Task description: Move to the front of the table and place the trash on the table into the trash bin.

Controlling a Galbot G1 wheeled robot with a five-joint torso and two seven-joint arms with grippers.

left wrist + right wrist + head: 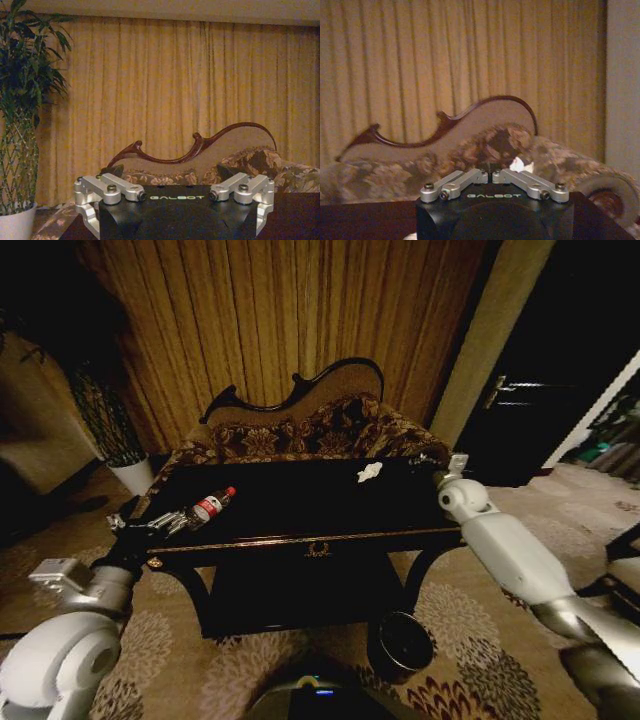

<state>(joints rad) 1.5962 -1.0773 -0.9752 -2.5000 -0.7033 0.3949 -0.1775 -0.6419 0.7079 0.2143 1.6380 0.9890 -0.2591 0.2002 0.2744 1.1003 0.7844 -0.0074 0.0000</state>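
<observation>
**Robot at the table, one piece of trash lifted**

At the bottom of the head view, right of centre, the trash bin (404, 642) stands on the carpet just before the table (300, 540), far lower than its top. In the lower left of the frame the left gripper (150, 524) reaches over the table's left end, its tip close to the bottle (209, 506), which lies on its side; whether they touch cannot be told. Its fingers (107, 187) are spread wide apart with nothing between them. At the right, the right gripper (440, 468) hovers at the table's right end, its fingers (465, 179) pressed together on a white scrap. Another paper scrap (369, 472) lies toward the back of the table, right of centre.

The bottle looks light, stiff and smooth, and may roll; the label band at mid-body seems the best hold. The scrap is soft and featherlight, likely needing a pinch from above.

The head view alone places bin, bottle and scrap together. The wrist views settle how the fingers stand, and look past them to the sofa (250, 167) and curtain (420, 60); the left one adds a potted plant (20, 125).
</observation>
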